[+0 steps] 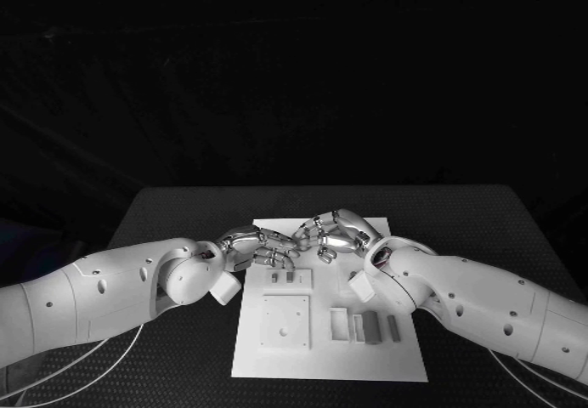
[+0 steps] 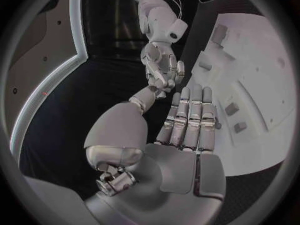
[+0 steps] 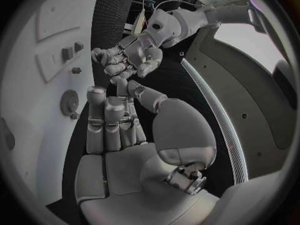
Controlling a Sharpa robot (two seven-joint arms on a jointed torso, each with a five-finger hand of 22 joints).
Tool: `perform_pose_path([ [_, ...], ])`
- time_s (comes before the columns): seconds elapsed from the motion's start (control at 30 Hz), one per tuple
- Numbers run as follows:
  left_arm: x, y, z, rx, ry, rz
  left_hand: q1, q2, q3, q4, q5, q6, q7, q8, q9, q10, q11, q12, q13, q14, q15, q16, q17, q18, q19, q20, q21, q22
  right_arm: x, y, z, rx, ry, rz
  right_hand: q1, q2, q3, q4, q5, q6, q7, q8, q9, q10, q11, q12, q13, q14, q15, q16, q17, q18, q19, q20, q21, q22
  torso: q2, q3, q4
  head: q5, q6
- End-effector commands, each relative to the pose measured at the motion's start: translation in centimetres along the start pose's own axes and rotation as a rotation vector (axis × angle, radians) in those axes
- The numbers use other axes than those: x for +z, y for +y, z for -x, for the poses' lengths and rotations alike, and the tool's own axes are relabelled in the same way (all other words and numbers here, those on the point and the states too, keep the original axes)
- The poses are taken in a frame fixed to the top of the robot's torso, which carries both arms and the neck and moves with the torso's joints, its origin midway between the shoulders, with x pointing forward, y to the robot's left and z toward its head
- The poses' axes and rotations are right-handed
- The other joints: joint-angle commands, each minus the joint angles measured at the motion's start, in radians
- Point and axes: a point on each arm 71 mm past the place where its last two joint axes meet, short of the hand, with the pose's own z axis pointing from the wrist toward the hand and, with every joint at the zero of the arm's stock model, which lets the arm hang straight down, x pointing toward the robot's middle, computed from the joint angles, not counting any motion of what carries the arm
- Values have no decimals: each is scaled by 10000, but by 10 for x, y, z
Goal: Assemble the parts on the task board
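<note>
Both hands hovered over the far end of the task board [image 1: 329, 357], fingertips nearly meeting. The left robot hand [image 1: 258, 248] lay flat with fingers straight, holding nothing; the right robot hand [image 1: 336, 235] had thumb and index fingertips pinched together, also with nothing in it that I could make out. The grey parts [image 1: 371, 326] lay on the board nearer the robot than the hands, beside the raised block [image 1: 285, 322]. A good next move would probably be reaching back for one part, keeping the other hand clear. The black table [image 1: 160, 212] carried the board.
</note>
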Motion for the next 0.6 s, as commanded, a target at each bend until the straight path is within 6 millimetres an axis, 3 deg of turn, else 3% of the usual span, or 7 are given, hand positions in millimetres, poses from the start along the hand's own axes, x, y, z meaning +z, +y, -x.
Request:
perform_pose_path([
  [0.03, 1, -1, -4, 82, 341, -37, 92, 11, -121, 11, -5, -89, 26, -19, -29, -95, -7, 48, 15, 2, 4, -59, 20, -52, -45, 1, -10, -11, 0, 1, -6, 155, 646, 48, -16, 164, 74, -8, 29, -90, 12, -44, 11, -124, 41, -108, -121, -80, 25, -44, -16, 923, -62, -21, -63, 175, -1, 1, -5, 20, 8],
  [0.2, 2, -1, -5, 88, 312, -49, 121, 58, -199, 14, -4, -121, 24, -36, -44, -108, -25, 47, 23, 20, -2, -68, 27, -49, -34, -2, -20, -22, -1, 2, -9, 372, 1094, 104, -111, 325, 117, 8, 28, -227, 74, -111, 38, -244, 111, -272, -248, -96, 92, -60, -12, 923, -97, 9, -74, 180, 1, 4, -3, 30, 7],
  [0.37, 2, -1, -5, 93, 311, -20, 357, 248, -185, 3, -3, -180, -10, -66, -68, -121, -66, 49, 40, 50, -25, -85, 40, -44, -18, -15, -37, -44, -1, 2, -11, 439, 1297, 172, -143, 594, 371, 23, 30, -405, 170, -210, 51, -568, 266, -627, -508, -137, 243, -76, -4, 923, -163, 45, -106, 177, 2, 5, -1, 43, 10],
  [0.6, 2, 0, -6, 199, 403, 6, 949, 480, 186, 13, -4, -76, -91, -8, -70, -81, -152, 81, 82, 89, -54, -118, 54, -75, -4, -20, -62, -89, 0, 1, -10, 476, 1284, 172, -249, 651, 756, 68, 28, -496, 226, -261, 93, -547, 330, -820, -733, -150, 307, -65, 12, 923, -158, 89, -92, 186, -12, 5, -2, 45, 10],
])
